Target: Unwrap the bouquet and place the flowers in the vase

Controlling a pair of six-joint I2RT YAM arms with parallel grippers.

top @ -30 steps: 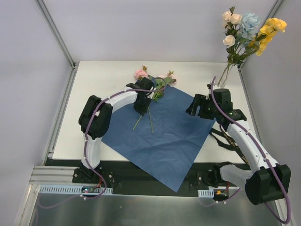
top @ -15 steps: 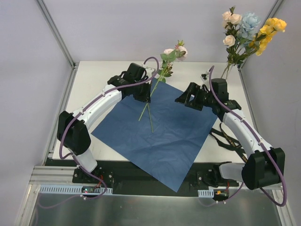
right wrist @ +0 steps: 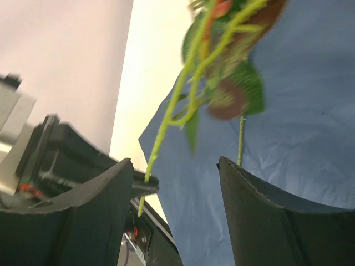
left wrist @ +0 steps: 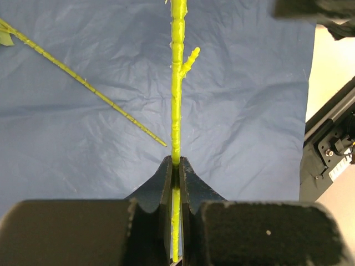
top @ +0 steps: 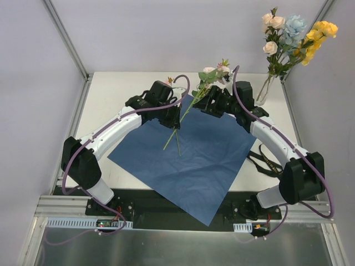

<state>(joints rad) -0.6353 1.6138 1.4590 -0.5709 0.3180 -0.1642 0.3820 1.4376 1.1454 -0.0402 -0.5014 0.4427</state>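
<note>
Your left gripper [left wrist: 175,164] is clenched on one thin green stem [left wrist: 176,94]. The stem runs straight out past the fingertips, over the blue paper sheet [top: 191,163]. From the top camera its long axis slants from a low end over the paper up towards the back right, with the pink blooms [top: 213,72] raised at the top. A second stem [left wrist: 83,83] lies loose on the paper beside it.

Your right gripper [right wrist: 176,164] has its fingers spread apart around the spray's leaves, clamping nothing.

A second ago the pink spray lay on the paper and the right arm sat nearer the vase [top: 262,91]. The other flowers [top: 291,33] stand in the vase at the back right.
</note>
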